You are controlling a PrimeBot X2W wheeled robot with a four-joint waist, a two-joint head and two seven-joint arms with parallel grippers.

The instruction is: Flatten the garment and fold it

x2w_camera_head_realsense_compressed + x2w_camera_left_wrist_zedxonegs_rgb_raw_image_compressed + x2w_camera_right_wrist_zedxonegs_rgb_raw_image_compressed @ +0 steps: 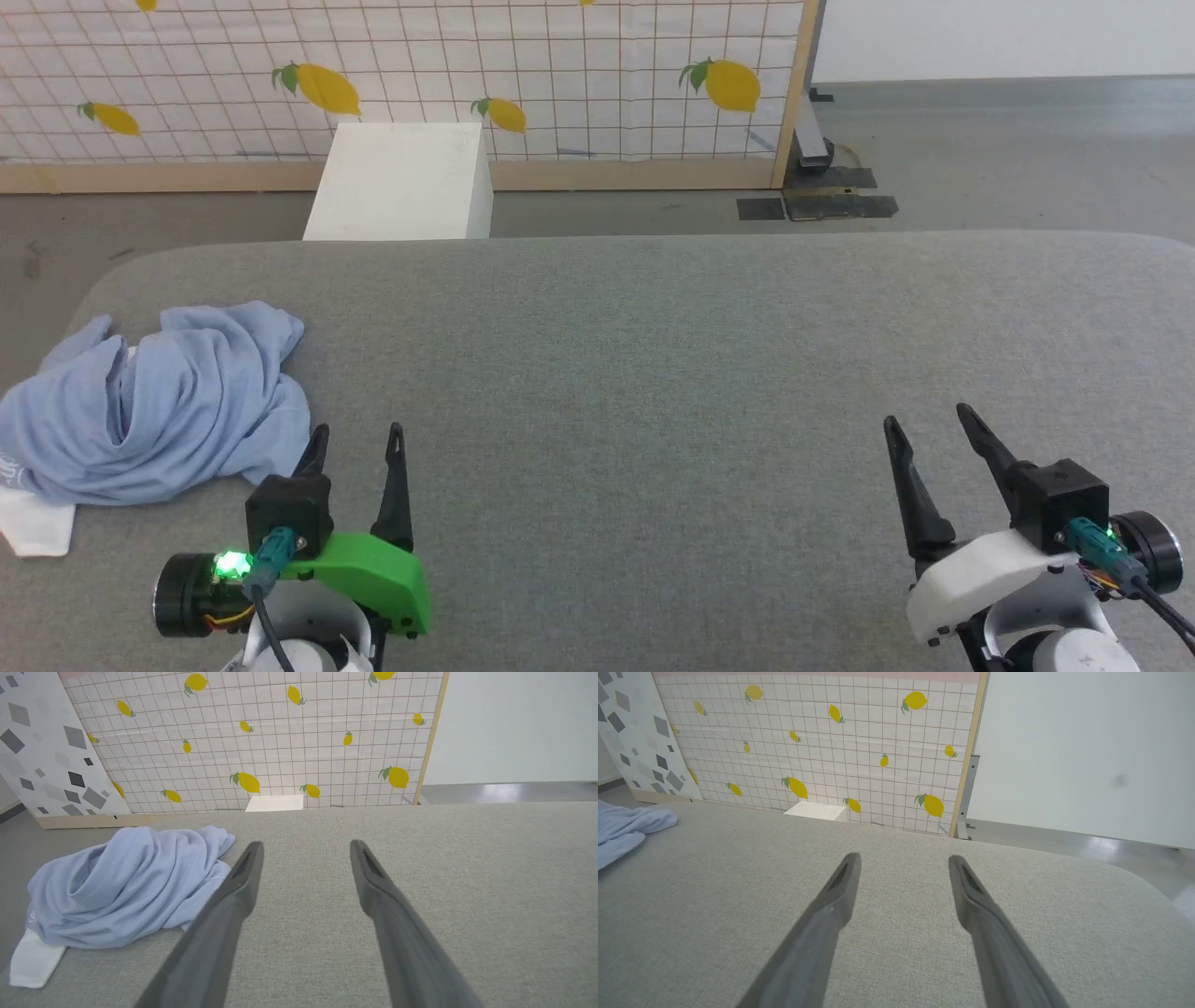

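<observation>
The garment (159, 401) is a light blue knit T-shirt, crumpled in a heap at the left end of the grey padded table (653, 373). A white part pokes out at its lower left corner. In the left wrist view the garment (126, 886) lies to the left of the fingers, with the white flap at the bottom left. My left gripper (358, 437) stands open just right of the heap, nothing between its fingers. My right gripper (926, 418) is open over the bare table at the lower right. A blue edge of the garment (626, 828) shows at the far left of the right wrist view.
A white box (401, 182) stands on the floor behind the table's far edge. Behind it runs a lemon-print grid screen (467, 75) with a wooden frame. Grey floor and dark plates (822, 201) lie at the back right.
</observation>
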